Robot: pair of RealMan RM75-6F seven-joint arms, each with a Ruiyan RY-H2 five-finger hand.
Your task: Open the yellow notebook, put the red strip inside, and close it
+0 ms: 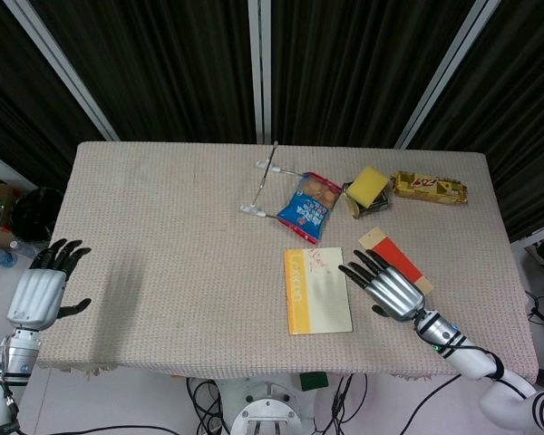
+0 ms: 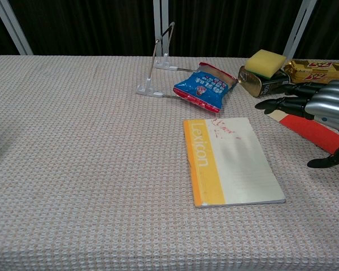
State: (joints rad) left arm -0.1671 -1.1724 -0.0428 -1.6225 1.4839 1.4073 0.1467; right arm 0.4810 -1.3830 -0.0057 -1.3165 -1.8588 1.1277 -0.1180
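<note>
Fingers of the right hand (image 1: 387, 285) are seen spread flat and apart in the head view, with nothing grasped. The red strip (image 1: 399, 256) is partly covered by that hand, its far end showing just past the fingertips. The yellow notebook (image 1: 315, 291) is found closed on the table (image 1: 163, 236), just beside the hand on its inner side. Well beyond the fingertips, a blue snack bag (image 1: 309, 206), a yellow sponge (image 1: 367, 186) and a candy bar (image 1: 428, 187) are laid out, with a white wire stand (image 1: 265, 181) beside the bag. The left hand (image 1: 43, 285) is held off the table's near left corner, released, fingers apart, well apart from the notebook.

From the chest view, the right hand (image 2: 322, 107) is shown hovering over the red strip (image 2: 312, 131), fingers extended and empty. The notebook (image 2: 231, 161) is seen closed, near the fingertips. The sponge (image 2: 265, 62) is seen resting on a tin (image 2: 254, 82) beyond the hand. The left hand is not shown.
</note>
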